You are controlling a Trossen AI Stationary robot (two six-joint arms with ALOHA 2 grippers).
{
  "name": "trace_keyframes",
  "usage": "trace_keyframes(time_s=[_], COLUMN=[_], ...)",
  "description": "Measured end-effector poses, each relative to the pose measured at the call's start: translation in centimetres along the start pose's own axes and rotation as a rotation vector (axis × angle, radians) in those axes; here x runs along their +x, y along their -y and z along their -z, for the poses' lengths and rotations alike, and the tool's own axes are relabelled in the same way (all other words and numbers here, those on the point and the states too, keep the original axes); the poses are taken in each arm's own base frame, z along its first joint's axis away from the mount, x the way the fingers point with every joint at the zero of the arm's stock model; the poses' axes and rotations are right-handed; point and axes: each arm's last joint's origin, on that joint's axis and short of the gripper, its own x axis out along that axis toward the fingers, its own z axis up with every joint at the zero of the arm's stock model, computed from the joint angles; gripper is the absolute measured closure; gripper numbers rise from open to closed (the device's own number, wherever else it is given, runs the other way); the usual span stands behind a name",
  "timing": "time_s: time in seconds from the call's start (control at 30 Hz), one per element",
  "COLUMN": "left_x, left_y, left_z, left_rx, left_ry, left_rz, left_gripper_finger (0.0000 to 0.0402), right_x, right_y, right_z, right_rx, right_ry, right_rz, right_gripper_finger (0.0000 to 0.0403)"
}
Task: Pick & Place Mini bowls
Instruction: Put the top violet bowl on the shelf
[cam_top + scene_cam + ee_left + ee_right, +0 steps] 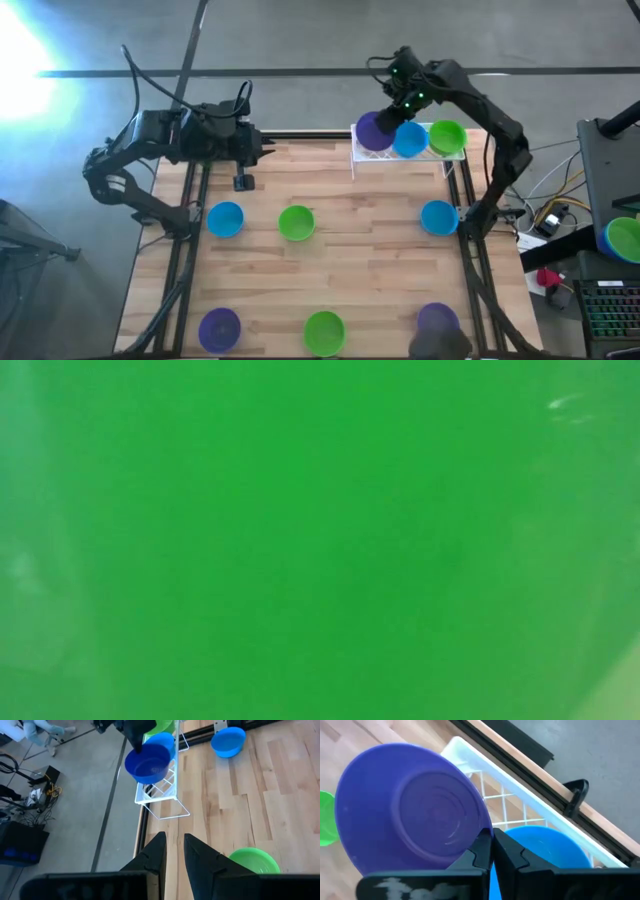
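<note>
Three bowls sit at the white rack [405, 155]; the right hand [390, 112] pinches the purple bowl [374, 131]; left hand [172, 851] hovers, slightly parted, empty.

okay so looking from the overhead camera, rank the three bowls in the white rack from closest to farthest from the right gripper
The right gripper is at the rack's left end in the high view.
1. Purple bowl: leftmost in the rack, pinched by that gripper.
2. Blue bowl: middle of the rack.
3. Green bowl: right end of the rack, farthest.
</note>
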Motion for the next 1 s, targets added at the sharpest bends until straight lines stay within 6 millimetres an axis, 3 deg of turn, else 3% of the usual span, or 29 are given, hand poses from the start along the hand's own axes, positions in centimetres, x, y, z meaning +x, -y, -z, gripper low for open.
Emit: trace_keyframes(time_s=[0.37, 1.0], left_x=[0.0, 0.0], left_y=[0.0, 0.0], left_z=[0.0, 0.0], left_rx=[-0.001, 0.002], left_ry=[0.004, 0.004], left_rz=[-0.001, -0.001], left_gripper_finger=[0.0339, 0.0339], right_x=[2.0, 2.1], right_y=[0.4, 0.3], right_z=[-0.5, -0.8], right_rx=[-0.019, -0.079], right_ry=[-0.058, -0.037], right_rz=[0.050, 0.025], right_gripper_finger=[0.0395, 0.0394])
